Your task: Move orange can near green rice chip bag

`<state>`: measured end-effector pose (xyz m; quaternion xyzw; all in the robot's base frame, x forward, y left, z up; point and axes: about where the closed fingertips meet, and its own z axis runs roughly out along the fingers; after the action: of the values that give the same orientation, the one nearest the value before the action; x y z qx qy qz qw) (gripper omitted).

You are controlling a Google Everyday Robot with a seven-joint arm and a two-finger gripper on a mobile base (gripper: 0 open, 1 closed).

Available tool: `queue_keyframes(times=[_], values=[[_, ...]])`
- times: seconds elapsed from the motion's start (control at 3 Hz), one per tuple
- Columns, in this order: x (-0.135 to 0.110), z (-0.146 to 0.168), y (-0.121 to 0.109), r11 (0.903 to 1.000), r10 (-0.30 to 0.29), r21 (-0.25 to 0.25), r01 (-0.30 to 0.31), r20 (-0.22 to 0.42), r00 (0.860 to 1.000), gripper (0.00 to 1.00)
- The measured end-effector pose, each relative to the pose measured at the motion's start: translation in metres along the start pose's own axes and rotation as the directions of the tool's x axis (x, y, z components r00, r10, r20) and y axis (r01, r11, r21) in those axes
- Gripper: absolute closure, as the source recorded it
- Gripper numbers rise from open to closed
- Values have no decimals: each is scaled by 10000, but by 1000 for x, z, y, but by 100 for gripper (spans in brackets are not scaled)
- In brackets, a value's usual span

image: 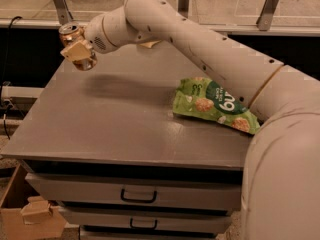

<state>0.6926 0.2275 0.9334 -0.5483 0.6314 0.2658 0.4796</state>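
White lettering is seen upside down on the dark green circle (220,98) of a flat, crinkled bright-green snack bag (200,104), but it cannot be read. Pale markings on the small orange-copper aluminium can (70,32), clasped by the gripper (80,52) over the far left part of the grey table (100,124), are also illegible.

1. The grey table (110,119) has drawers (140,186) beneath its top.
2. The bag (215,106) lies flat on the table's right side.
3. The gripper (79,54) clasps the can (71,32) over the far-left corner.

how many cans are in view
1: the can is over the table's far left corner, held in the gripper. The arm could hide others.
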Motion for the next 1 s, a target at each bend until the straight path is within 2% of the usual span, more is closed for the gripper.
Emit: queue_keyframes(times=[0.33, 0.67, 1.0], values=[[0, 0, 0, 10000, 0, -1, 0, 0, 10000, 100], [4, -34, -18, 9955, -77, 940, 99, -231, 9997, 100], [-4, -100, -38, 9747, -394, 2196, 413, -134, 9991, 100]])
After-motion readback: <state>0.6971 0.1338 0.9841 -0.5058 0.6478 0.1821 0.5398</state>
